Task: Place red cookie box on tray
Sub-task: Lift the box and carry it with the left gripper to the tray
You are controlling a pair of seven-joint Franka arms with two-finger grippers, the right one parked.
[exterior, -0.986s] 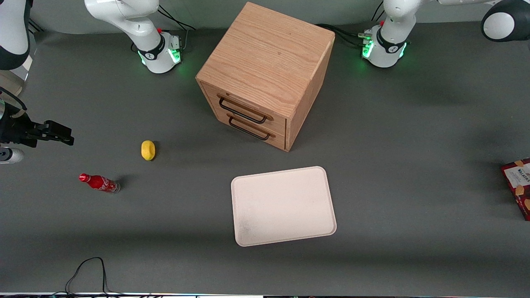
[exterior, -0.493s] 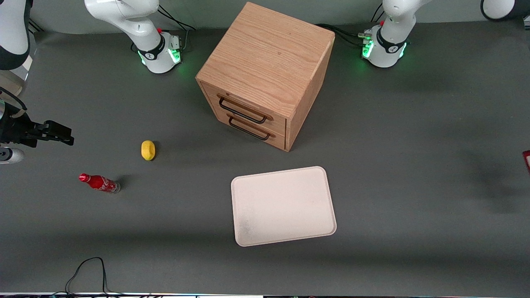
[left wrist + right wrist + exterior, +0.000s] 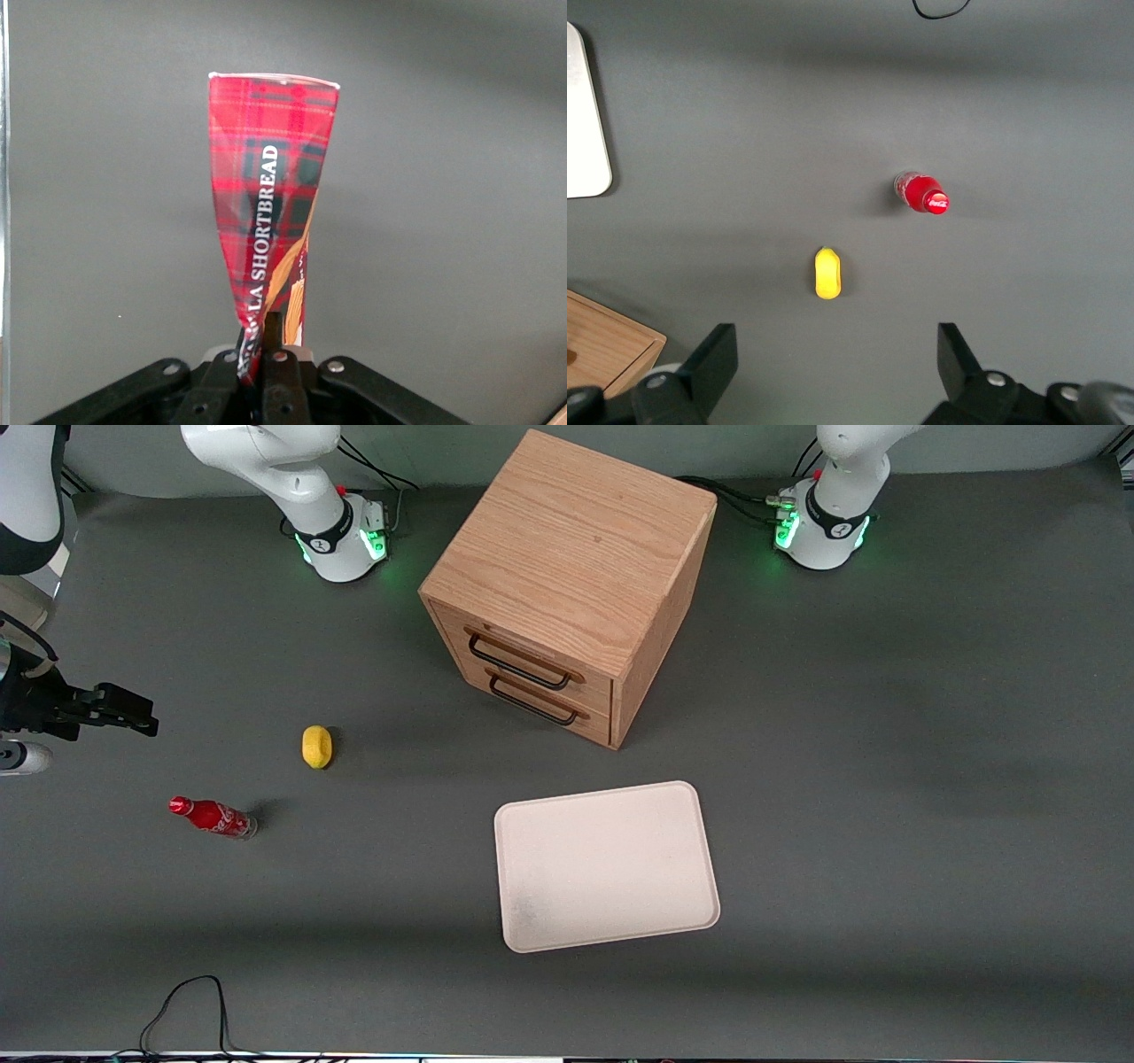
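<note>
In the left wrist view, my left gripper (image 3: 263, 350) is shut on one end of the red cookie box (image 3: 270, 204). The box shows a red tartan side with white "SHORTBREAD" lettering and hangs above the bare grey table. Neither the gripper nor the box appears in the front view. The cream-white tray (image 3: 607, 865) lies flat on the table, nearer the front camera than the wooden cabinet, with nothing on it. One rounded corner of the tray (image 3: 583, 124) also shows in the right wrist view.
A wooden two-drawer cabinet (image 3: 567, 576) stands at the table's middle. Toward the parked arm's end lie a yellow lemon-like object (image 3: 316, 746) and a small red soda bottle (image 3: 213, 816). A black cable (image 3: 190, 1001) loops near the front edge.
The red cookie box showed at the working arm's edge of the front view a second ago, then only as a sliver; it has now left that view, as has the arm's elbow.
</note>
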